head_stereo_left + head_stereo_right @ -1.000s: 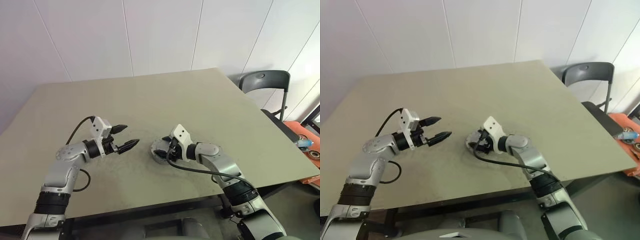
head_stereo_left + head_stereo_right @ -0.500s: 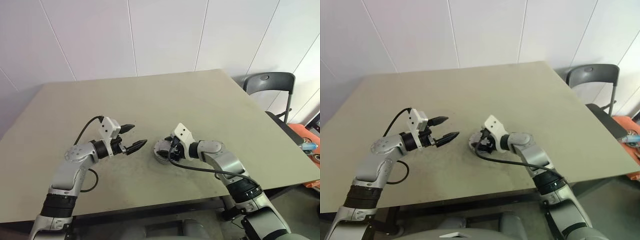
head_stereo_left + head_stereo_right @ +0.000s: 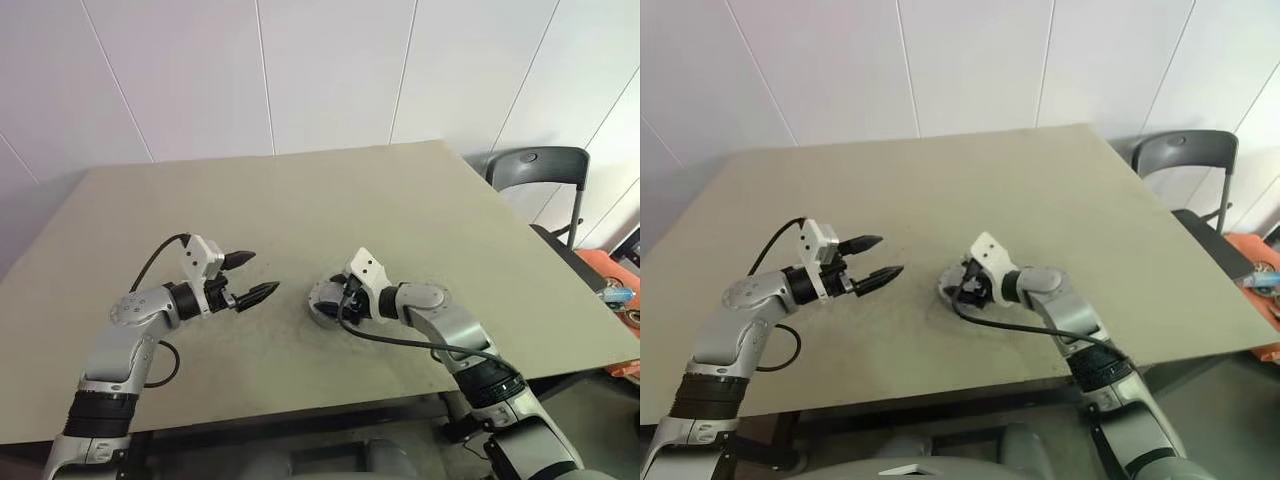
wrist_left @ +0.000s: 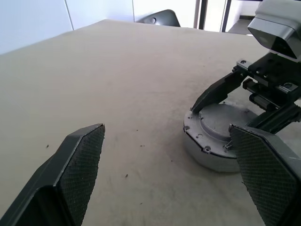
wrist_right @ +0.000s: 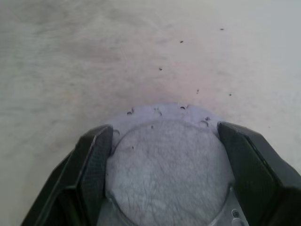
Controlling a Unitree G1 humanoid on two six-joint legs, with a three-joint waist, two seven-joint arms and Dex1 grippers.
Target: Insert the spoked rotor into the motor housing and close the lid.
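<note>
Right gripper clamped on the lid, left gripper spread beside it

The lid (image 4: 214,136), a grey round cap, sits on the counter (image 3: 400,200) near its front edge. The right gripper (image 5: 164,160) has its two black fingers (image 5: 96,160) pressed against opposite sides of the lid's raised centre. The left gripper (image 3: 243,278) hovers above the counter, near the lid on the robot's left, pointing at it, fingers wide apart and empty.

A pale grey lid (image 4: 217,136) is seen on a beige table (image 3: 400,200); black cross-hatched fingers (image 4: 77,157) are shown, and a dark grey chair (image 3: 530,165).
</note>
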